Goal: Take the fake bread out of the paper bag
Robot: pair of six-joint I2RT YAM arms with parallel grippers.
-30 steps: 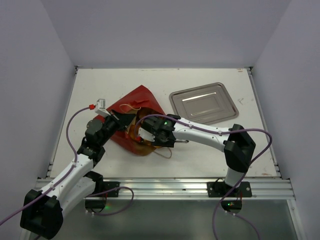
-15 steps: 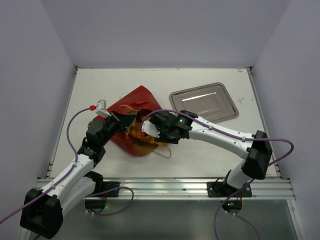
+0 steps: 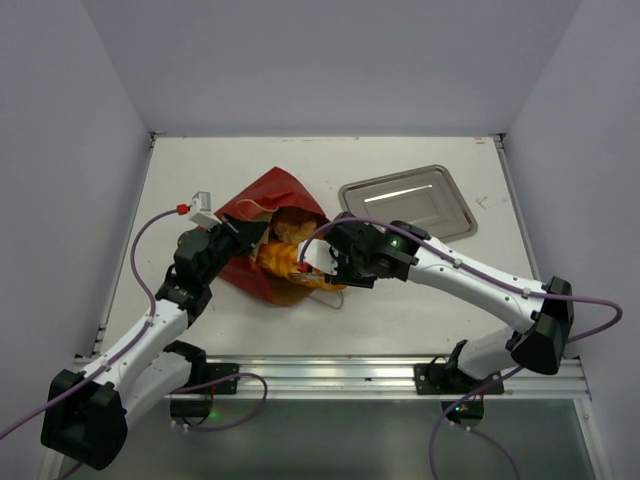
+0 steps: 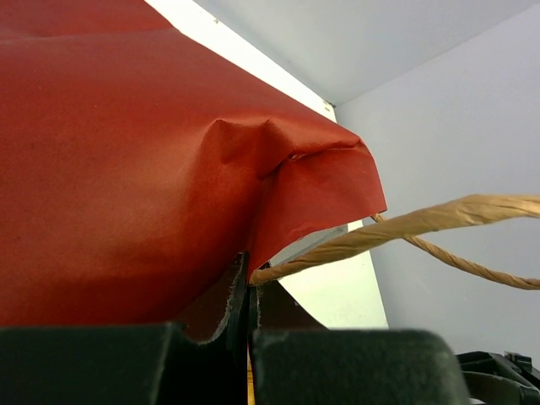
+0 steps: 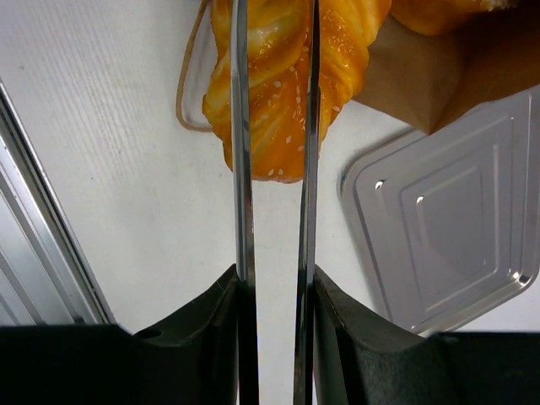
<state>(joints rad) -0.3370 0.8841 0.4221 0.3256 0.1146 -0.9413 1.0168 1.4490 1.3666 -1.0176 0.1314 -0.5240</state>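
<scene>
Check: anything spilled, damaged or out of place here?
Nothing damaged or spilled. The paper bag lies on its side, creased where the left gripper pinches its edge; the right gripper holds a braided loaf at its mouth.

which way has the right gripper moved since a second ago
Yes. The right gripper has pulled rightward, toward the metal tray, drawing the braided bread it grips from the paper bag.

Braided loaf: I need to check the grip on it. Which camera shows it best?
Right wrist: the seeded braided loaf fills the upper frame, clamped in the right gripper. The top view gives only orange patches at the mouth of the paper bag, partly behind the arm. The left wrist shows none of it.
</scene>
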